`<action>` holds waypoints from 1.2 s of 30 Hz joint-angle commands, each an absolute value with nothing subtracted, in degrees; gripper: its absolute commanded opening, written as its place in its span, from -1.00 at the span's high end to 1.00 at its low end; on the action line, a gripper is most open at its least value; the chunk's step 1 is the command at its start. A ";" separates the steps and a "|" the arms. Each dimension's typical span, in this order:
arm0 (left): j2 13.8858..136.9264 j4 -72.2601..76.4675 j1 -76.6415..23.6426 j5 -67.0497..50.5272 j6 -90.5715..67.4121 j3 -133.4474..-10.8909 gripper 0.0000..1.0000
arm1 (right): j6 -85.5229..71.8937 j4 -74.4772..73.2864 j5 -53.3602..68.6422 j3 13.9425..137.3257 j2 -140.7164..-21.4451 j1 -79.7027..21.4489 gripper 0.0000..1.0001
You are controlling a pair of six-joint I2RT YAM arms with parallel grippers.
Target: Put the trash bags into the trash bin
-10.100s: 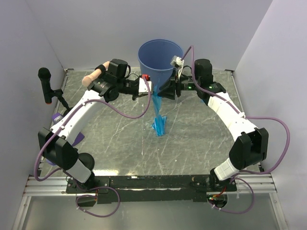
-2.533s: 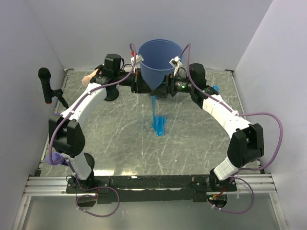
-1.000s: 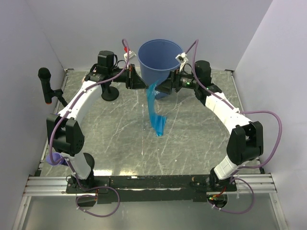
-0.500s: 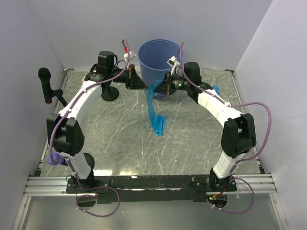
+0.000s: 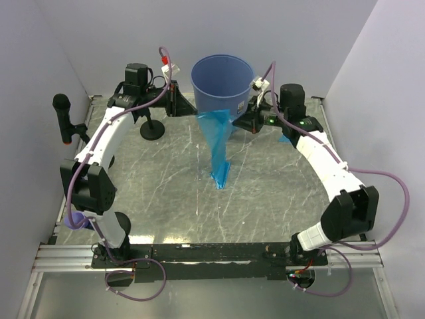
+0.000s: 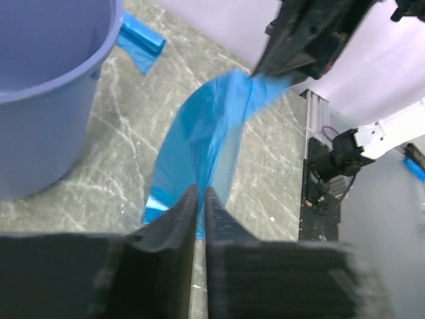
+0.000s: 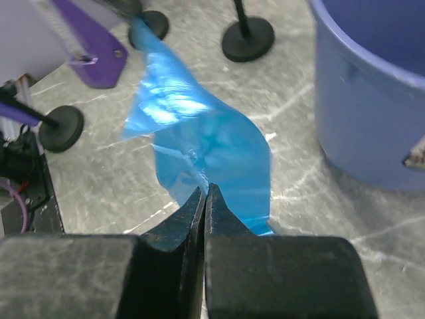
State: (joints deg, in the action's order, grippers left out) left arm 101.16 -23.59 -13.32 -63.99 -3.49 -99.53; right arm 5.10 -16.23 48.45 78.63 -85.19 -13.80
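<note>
The trash bin [image 5: 222, 83] is a round blue bucket at the back of the table; its wall also shows in the wrist views [image 6: 40, 100] [image 7: 372, 100]. A thin blue trash bag [image 5: 217, 143] hangs in front of it, top edge stretched between both grippers, tail on the table. My left gripper [image 5: 192, 111] [image 6: 200, 193] pinches the bag's left corner, jaws a thin slit apart. Closed tight on the film's right edge [image 7: 212, 153] is my right gripper [image 5: 234, 119] [image 7: 206, 189]. A second small blue trash bag [image 6: 139, 43] lies on the table by the bin, under the right arm [image 5: 286, 137].
A microphone on a stand [image 5: 62, 116] is at the left wall. A black round-based stand [image 5: 151, 129] [image 7: 247, 36] sits left of the bin, with another base [image 7: 60, 126] and a purple piece [image 7: 96, 43] nearby. Walls close in on three sides.
My right gripper went from open to shut on the bag. Both arms then drew apart, left arm back to the left, right arm to the right, spreading the bag's top.
</note>
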 commanded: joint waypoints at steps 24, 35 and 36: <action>101.42 -15.62 -27.60 -50.27 16.95 -102.91 0.43 | 8.51 -24.51 54.50 87.18 -80.86 -16.70 1.00; 99.84 -35.06 -26.28 -46.58 31.38 -105.12 0.99 | 7.83 -27.61 53.35 94.40 -83.50 -5.01 1.00; 99.67 -34.98 -26.19 -46.76 30.77 -105.03 0.99 | 7.56 -27.34 52.91 94.22 -83.58 -4.84 1.00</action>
State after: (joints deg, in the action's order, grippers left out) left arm 102.37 -28.47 -26.68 -47.72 25.52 -102.89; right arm 9.80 -29.30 52.62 92.09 -83.40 -6.48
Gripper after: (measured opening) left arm 0.013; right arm 0.008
